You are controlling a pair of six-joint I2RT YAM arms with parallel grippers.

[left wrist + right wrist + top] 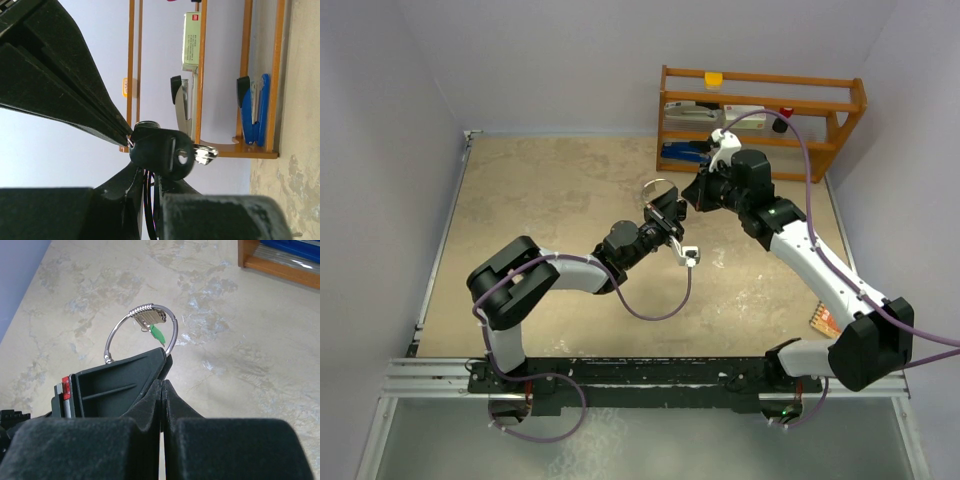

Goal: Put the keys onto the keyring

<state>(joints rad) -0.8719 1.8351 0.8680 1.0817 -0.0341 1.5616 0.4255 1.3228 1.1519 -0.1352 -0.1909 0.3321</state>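
The keyring (116, 332), a thin silver ring standing open at one end, carries small silver keys (150, 316) and a green-headed key (158, 334). My left gripper (667, 215) is shut on the ring's wire above mid-table. In the left wrist view the wire (129, 143) shows at the pinched tips of that gripper (131, 139). Just in front sits the black-headed key (157, 150), its silver blade (205, 154) pointing toward the rack. My right gripper (163, 382) is shut, tips against the left finger (115, 385), and appears to hold the black key's head by its edge.
A wooden rack (760, 115) stands at the back right, close behind the grippers. It holds a blue stapler (255, 110), a light grey stapler with a black end (182, 102) and a yellow item (714, 77). A small orange object (823, 320) lies by the right arm near the table's right edge.
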